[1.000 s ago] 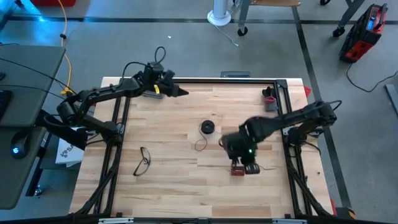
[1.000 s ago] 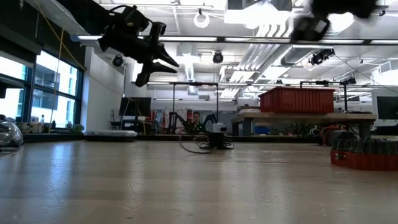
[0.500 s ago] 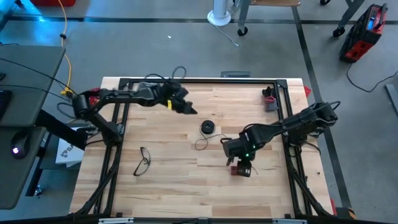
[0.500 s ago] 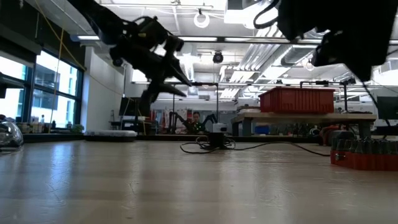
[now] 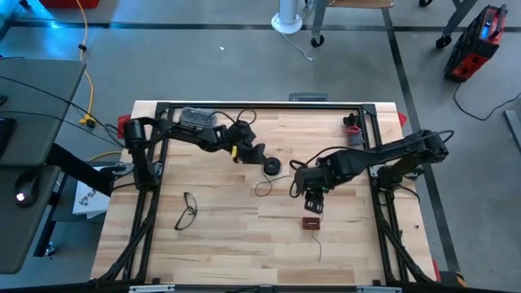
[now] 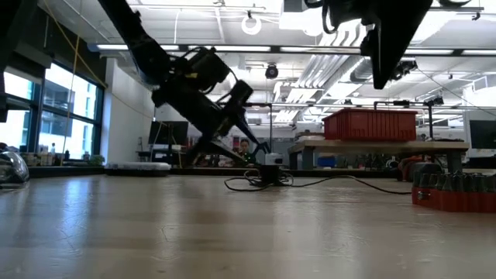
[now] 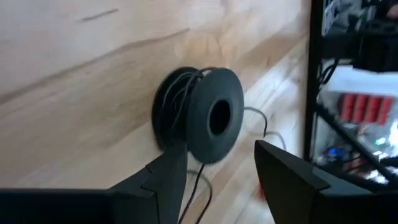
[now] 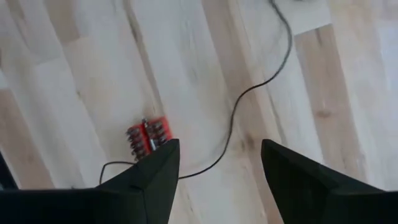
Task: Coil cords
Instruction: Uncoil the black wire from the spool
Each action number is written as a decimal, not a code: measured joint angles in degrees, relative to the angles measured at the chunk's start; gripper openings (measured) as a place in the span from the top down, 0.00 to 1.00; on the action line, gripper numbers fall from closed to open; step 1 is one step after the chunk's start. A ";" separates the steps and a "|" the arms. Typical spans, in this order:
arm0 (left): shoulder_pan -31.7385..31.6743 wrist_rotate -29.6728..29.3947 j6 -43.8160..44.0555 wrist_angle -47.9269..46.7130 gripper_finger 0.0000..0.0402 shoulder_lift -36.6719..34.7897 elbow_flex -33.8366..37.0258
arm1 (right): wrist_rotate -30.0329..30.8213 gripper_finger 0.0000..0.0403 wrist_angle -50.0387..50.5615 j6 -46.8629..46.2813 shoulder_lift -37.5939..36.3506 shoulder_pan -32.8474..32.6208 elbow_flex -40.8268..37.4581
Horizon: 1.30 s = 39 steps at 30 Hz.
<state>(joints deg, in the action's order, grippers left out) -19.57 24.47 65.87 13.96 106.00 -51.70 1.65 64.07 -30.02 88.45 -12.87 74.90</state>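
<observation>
my left gripper point(image 7: 214, 165) stood open just short of the reel point(image 7: 202, 115); my right gripper point(image 8: 217, 162) hung open above the wire point(image 8: 249, 93).

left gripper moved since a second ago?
Yes. In the high view the left gripper has swung from the table's far edge toward the centre and now sits beside the reel, fingers open, the glasses unmoved.

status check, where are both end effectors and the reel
Left end effector open, closing in on reel. Right end effector open, empty, above wire. Red connector block lies beside the wire.
</observation>
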 joint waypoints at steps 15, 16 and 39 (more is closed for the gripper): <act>1.12 -3.55 8.54 3.94 0.55 2.38 -0.02 | 2.66 0.45 0.02 0.38 -0.92 0.49 0.01; 1.53 -3.61 8.75 4.04 0.55 2.38 -0.02 | 2.75 0.45 0.02 0.41 -0.92 0.49 0.01; 5.31 -12.41 16.01 9.03 0.72 5.11 -0.03 | 4.29 0.45 -0.65 2.06 -0.92 0.49 0.01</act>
<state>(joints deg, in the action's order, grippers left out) -14.26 12.06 81.88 23.00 111.11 -51.73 5.94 63.42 -27.96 87.53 -12.38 74.91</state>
